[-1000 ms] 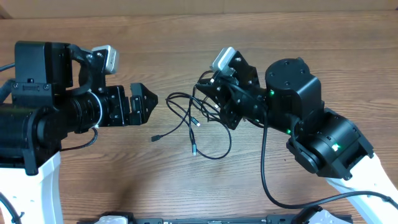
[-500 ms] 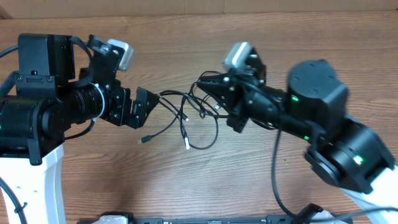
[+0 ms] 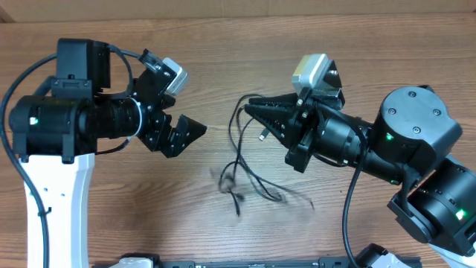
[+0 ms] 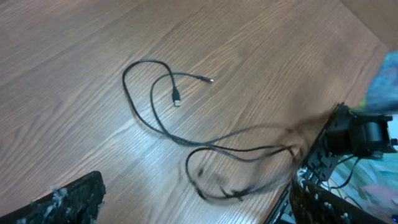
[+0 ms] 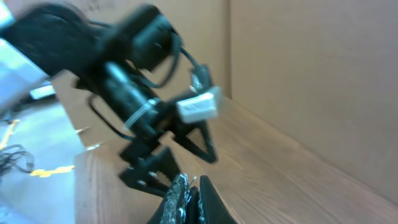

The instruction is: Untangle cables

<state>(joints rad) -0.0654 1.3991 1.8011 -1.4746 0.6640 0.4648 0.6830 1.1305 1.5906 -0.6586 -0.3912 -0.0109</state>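
The right gripper point(image 3: 250, 109) had its two fingers point(image 5: 186, 198) pressed together, and in the overhead view the thin black cables point(image 3: 239, 152) ran straight up into that closed tip, so it appeared to be pinching them there. From the pinch the cords hung and looped down toward the near edge of the wooden table point(image 3: 111, 223), with the lowest part of the bundle blurred and hard to follow. One small plug end point(image 3: 262, 136) lay on the table, seen just below the right gripper's fingers. The left gripper point(image 3: 186, 137) stood apart from the cords, on their left, its jaws spread wide with nothing between them and pointed toward the bundle. Its wrist camera looked down on the cords lying in loose loops on the wood, two plug ends point(image 4: 176, 99) close together inside the far loop, and the strands leading off to the right, where they smeared into blur. The right wrist camera showed the left arm point(image 5: 134, 102) facing it across the table, out of focus
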